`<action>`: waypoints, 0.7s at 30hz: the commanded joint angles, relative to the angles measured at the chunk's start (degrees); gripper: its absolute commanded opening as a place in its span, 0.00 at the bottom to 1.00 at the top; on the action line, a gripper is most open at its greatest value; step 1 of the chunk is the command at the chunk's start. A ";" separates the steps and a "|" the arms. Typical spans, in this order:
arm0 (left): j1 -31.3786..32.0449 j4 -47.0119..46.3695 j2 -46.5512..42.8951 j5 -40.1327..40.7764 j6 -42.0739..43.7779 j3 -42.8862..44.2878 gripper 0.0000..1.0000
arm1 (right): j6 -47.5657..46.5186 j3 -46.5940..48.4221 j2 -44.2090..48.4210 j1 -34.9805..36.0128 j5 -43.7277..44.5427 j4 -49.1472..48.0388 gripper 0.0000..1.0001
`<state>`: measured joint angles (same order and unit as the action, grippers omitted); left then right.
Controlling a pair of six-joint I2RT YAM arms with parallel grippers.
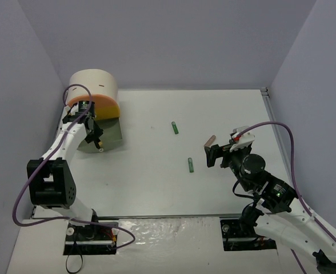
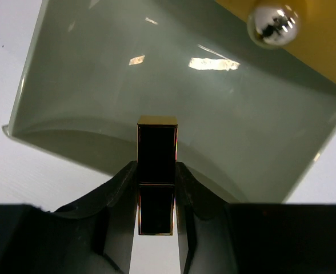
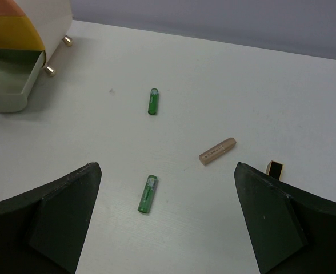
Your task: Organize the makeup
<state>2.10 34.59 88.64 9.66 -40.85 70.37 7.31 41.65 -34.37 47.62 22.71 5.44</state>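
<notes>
The step in hand looks like stowing a lipstick. The left gripper [image 2: 156,197] is pinched narrow on a black-and-gold lipstick tube [image 2: 156,149]. Its jaws clamp the tube's lower half, and the free end points at the open green drawer [image 2: 94,74] of the cream drum box [image 1: 94,83], which stands at the table's [image 1: 156,182] far left corner.

From the wrist view the tube's tip sits over the drawer's curved wall (whether it is past that wall I cannot tell). To do this well, I would carry the tip beyond the wall and lower it into the tray. Letting go low should stop the tube bouncing out, and the silver knob [image 2: 272,24] above needs minding.

The right gripper [image 3: 168,222] hangs wide and empty toward the right edge. Ahead of it, mid-table, lie the far green tube [image 3: 152,101], the near green tube [image 3: 148,194] and a tan tube [image 3: 217,151].
</notes>
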 commanded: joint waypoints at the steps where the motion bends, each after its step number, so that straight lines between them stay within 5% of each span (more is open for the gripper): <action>1: -1.92 -4.54 2.42 -3.30 0.29 5.90 0.14 | 0.16 -0.16 -0.10 -0.15 1.55 -3.40 1.00; 21: -4.07 -8.42 7.60 -2.00 -7.12 5.80 0.36 | 0.07 -0.16 -0.35 -0.15 1.60 -3.16 1.00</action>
<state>-1.36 28.99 96.15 7.44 -46.07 74.46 7.31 41.60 -34.37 47.62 22.72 5.45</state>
